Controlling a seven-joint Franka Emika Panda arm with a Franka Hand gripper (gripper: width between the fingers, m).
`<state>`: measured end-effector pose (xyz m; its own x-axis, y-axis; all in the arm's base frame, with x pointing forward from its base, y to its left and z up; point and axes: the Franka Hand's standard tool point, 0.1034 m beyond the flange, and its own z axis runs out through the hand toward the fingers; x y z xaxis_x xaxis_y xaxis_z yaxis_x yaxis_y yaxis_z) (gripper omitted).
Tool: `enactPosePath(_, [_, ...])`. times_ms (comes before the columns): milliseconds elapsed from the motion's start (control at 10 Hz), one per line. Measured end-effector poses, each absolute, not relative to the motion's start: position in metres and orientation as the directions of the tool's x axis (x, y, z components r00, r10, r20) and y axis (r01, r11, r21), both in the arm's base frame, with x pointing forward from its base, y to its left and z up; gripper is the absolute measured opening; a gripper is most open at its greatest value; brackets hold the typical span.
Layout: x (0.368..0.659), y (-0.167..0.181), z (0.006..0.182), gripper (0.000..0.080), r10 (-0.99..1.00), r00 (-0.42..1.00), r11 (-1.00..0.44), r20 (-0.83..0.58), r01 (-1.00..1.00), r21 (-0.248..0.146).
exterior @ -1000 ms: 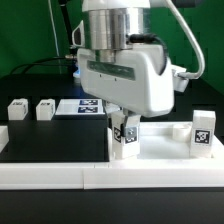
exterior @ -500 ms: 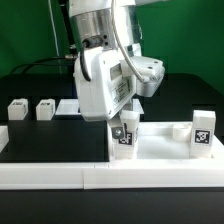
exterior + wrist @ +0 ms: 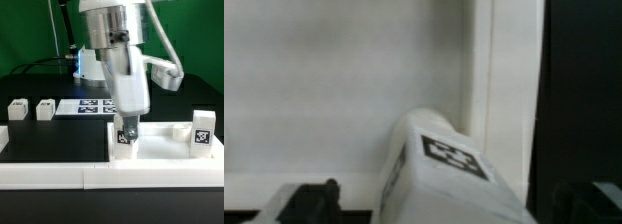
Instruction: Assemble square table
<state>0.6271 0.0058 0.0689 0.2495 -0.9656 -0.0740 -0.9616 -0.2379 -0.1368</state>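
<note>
The square table's white top (image 3: pixel 160 146) lies flat at the exterior view's right, and in the wrist view its slab (image 3: pixel 331 90) fills most of the frame. A tagged white leg (image 3: pixel 125 137) stands upright at the top's near left corner. My gripper (image 3: pixel 127 124) hangs straight over that leg, open. In the wrist view the leg (image 3: pixel 446 165) sits between the dark fingers (image 3: pixel 313 200) with a gap on each side. Another leg (image 3: pixel 203 131) stands on the top's right corner. Two loose legs (image 3: pixel 17 110) (image 3: pixel 45 109) rest on the black table at the left.
The marker board (image 3: pixel 90 105) lies flat behind the gripper. A long white bar fence (image 3: pixel 100 176) runs along the front edge and turns up at the left end (image 3: pixel 3 138). A small white peg (image 3: pixel 180 129) sits on the table top near the right leg.
The hand has turned about its vertical axis above the corner leg, and the jaws have spread and let go of it. The leg stays upright in its corner.
</note>
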Motion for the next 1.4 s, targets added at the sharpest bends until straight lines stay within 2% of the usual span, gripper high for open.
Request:
enactPosePath(100, [0.6247, 0.0059, 0.0657, 0.0637, -0.93, 0.364, -0.354, -0.054, -0.924, -0.146])
enactPosePath(200, [0.625, 0.0054, 0.066, 0.0646, -0.928, 0.37, -0.359, -0.052, -0.922, -0.146])
enactPosePath(400, [0.6247, 0.0045, 0.0652, 0.0648, -0.844, 0.535, -0.527, -0.022, -0.837, -0.15])
enactPosePath(600, [0.6244, 0.0068, 0.0631, 0.0648, -0.548, 0.835, -0.834, 0.042, -0.542, -0.104])
enactPosePath(700, [0.6241, 0.0086, 0.063, 0.0648, -0.412, 0.911, -0.909, 0.037, -0.407, -0.089])
enactPosePath(800, [0.6246, 0.0063, 0.063, 0.0562, -0.416, 0.909, -0.907, 0.042, -0.411, -0.089])
enactPosePath(900, [0.6244, 0.0066, 0.0627, 0.0426, -0.464, 0.885, -0.884, 0.037, -0.459, -0.091])
enactPosePath(1000, [0.6244, 0.0063, 0.0627, 0.0426, -0.464, 0.885, -0.883, 0.037, -0.46, -0.09])
enactPosePath(1100, [0.6244, 0.0061, 0.0627, 0.0288, -0.514, 0.857, -0.856, 0.032, -0.509, -0.093])
enactPosePath(1300, [0.6245, 0.0054, 0.0628, 0.0288, -0.661, 0.75, -0.748, 0.015, -0.657, -0.097])
enactPosePath(1400, [0.6245, 0.0045, 0.062, 0.0288, -0.765, 0.644, -0.641, -0.006, -0.762, -0.096])
